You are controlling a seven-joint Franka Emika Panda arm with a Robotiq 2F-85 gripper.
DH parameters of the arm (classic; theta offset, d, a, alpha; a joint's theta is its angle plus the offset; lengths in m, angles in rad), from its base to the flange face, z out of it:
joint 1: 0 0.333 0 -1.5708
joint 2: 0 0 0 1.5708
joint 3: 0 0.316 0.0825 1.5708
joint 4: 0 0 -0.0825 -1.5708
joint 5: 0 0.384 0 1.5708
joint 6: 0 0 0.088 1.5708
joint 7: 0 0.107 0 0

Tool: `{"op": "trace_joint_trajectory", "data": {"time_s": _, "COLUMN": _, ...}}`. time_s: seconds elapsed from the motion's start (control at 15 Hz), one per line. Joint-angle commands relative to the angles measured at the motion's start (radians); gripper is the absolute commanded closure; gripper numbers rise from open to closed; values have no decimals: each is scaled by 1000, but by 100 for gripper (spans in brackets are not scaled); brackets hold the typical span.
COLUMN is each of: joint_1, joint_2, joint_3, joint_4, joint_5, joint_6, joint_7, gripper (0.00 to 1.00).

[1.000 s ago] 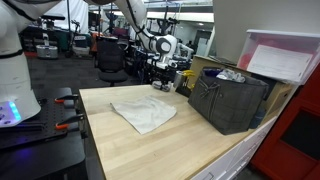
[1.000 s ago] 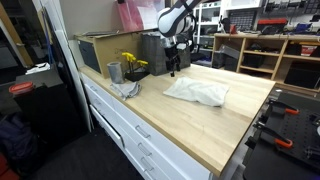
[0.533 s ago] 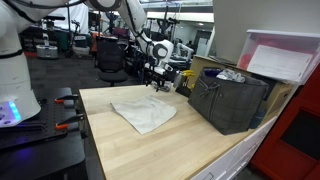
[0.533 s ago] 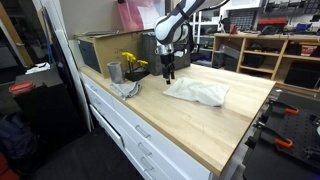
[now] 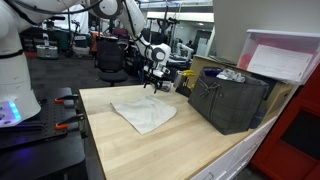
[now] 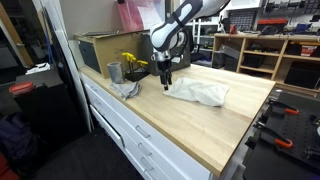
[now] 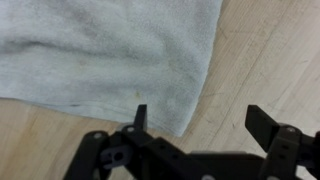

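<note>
Pincer [image 6: 166, 87] has come down over the white towel's [image 7: 100, 50] corner, toward the surface's [image 5: 120, 150] edge beside the grey bin [image 5: 230, 100] (jaws wide open, nothing held).

We take this for a robotics lab with a workshop side. We see a long butcher-block workbench [image 5: 130, 150] on white drawers [image 6: 125, 125], with a robot arm [image 6: 185, 15] reaching over it and the arm's white base [image 5: 15, 60] beside it. Red-handled clamps [image 5: 66, 125] lie on a dark bench nearby. Behind, we make out an open floor with a black office chair [image 5: 108, 55], wooden shelving [image 6: 262, 50] stocked with gear, and a red cabinet [image 5: 300, 135].
</note>
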Motion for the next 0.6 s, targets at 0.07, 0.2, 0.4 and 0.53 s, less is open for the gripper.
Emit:
{"op": "trace_joint_trajectory", "data": {"time_s": 0.07, "joint_1": 19, "joint_2": 93, "joint_3": 1, "joint_4": 125, "joint_5": -31, "joint_6": -70, "joint_7": -41, "gripper": 0}}
{"op": "trace_joint_trajectory", "data": {"time_s": 0.2, "joint_1": 36, "joint_2": 129, "joint_3": -6, "joint_4": 173, "joint_5": -62, "joint_6": -101, "joint_7": -71, "gripper": 0}}
{"op": "trace_joint_trajectory", "data": {"time_s": 0.4, "joint_1": 59, "joint_2": 174, "joint_3": -21, "joint_4": 246, "joint_5": -128, "joint_6": -151, "joint_7": -115, "gripper": 0}}
{"op": "trace_joint_trajectory", "data": {"time_s": 0.53, "joint_1": 70, "joint_2": 204, "joint_3": -28, "joint_4": 295, "joint_5": -163, "joint_6": -173, "joint_7": -135, "gripper": 0}}
